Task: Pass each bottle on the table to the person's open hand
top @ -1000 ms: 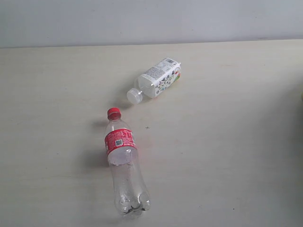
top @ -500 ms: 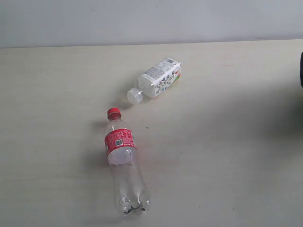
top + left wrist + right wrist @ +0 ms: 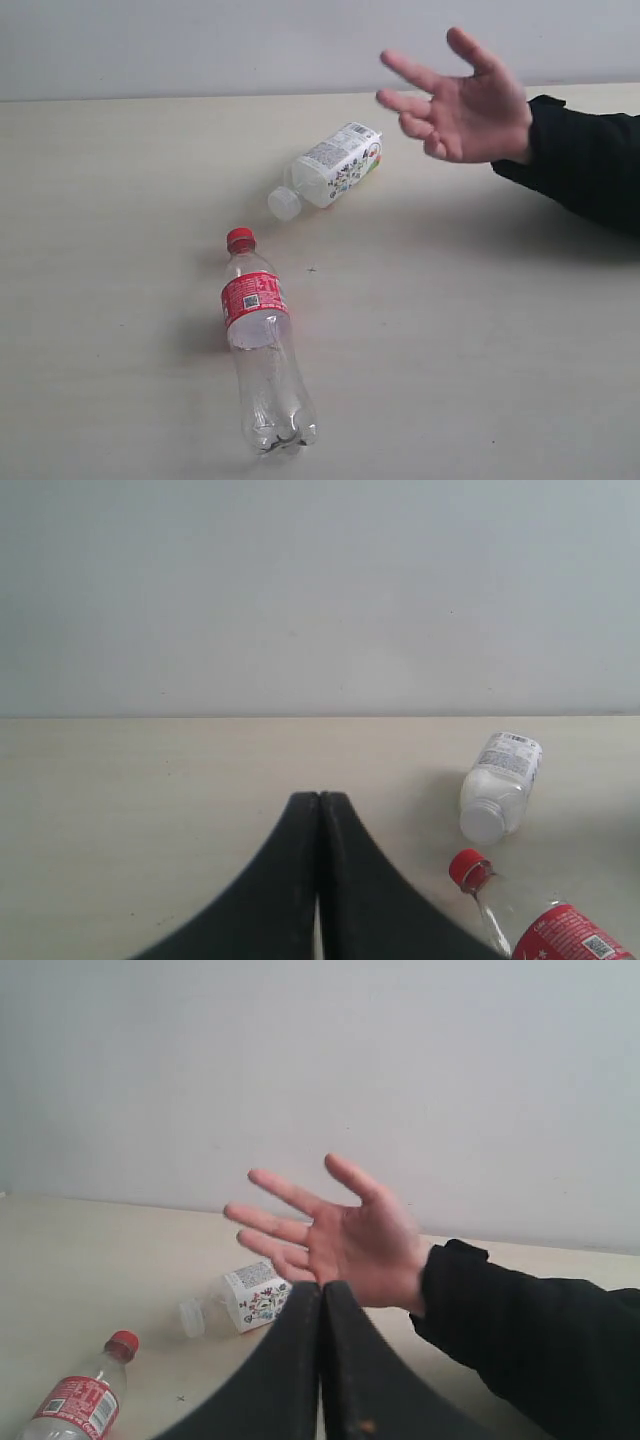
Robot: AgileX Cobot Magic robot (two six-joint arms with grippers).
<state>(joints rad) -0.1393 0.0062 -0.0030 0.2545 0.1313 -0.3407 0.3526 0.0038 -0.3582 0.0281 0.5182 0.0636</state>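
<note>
A clear bottle with a red cap and red label (image 3: 262, 345) lies on the pale table (image 3: 120, 200), cap pointing away; it also shows as the red-capped bottle (image 3: 540, 920) (image 3: 80, 1400). Behind it lies the small white-capped bottle with a colourful label (image 3: 333, 167) (image 3: 500, 785) (image 3: 245, 1300). A bare open hand (image 3: 462, 105) (image 3: 335, 1230) with a black sleeve reaches in from the right, above the table. My left gripper (image 3: 319, 798) and right gripper (image 3: 322, 1287) are both shut and hold nothing; neither appears in the exterior view. The yellow bottle and the white one with a green label are out of view.
A plain grey wall (image 3: 200, 45) runs behind the table's far edge. The person's black sleeve (image 3: 590, 165) crosses the right side of the table.
The hand has come in from the right edge and now hovers spread open above the table near the small bottle. Both bottles lie where they were.
</note>
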